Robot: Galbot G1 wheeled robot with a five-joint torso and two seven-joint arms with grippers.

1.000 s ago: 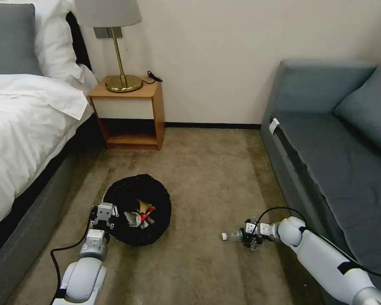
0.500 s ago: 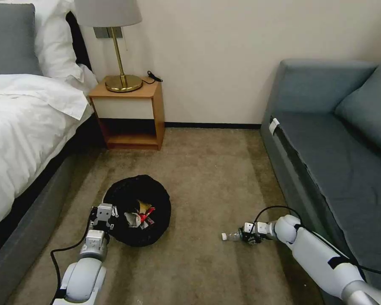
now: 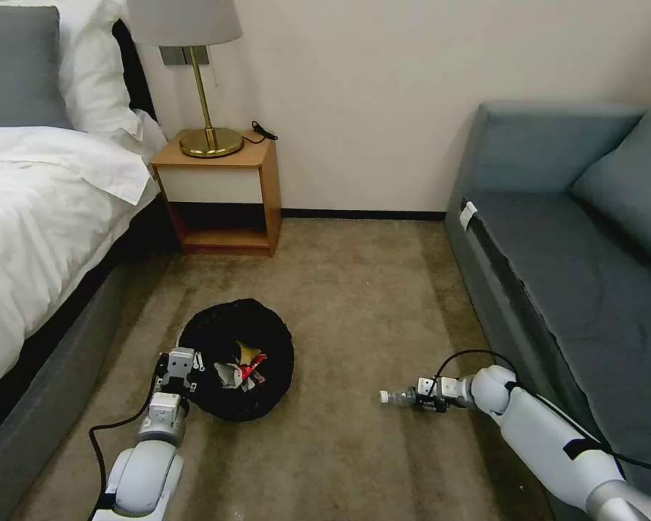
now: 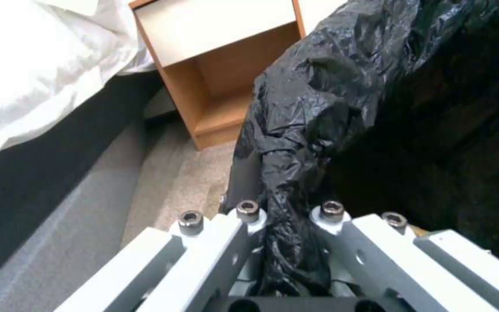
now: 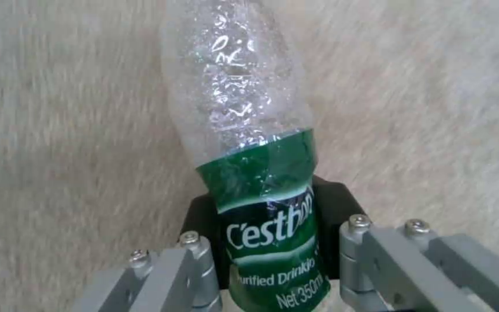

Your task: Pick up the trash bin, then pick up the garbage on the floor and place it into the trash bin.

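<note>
My left end effector (image 3: 181, 367) grips the bag-lined rim of the trash bin (image 3: 236, 358), its fingers (image 4: 226, 242) pinching the black plastic; wrappers (image 3: 240, 367) lie inside. My right end effector (image 3: 421, 397) is clamped around the clear bottle (image 3: 396, 396) at its green label (image 5: 270, 225), low over the carpet (image 3: 354, 289), well apart from the bin.

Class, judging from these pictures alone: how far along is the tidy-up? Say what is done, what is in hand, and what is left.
Done: the left gripper is clamped on the trash bin rim, and crumpled wrappers already lie inside. In hand: the right gripper is shut on the clear bottle, low over the carpet. Left: getting that bottle into the bin. No other litter shows on the floor.
</note>
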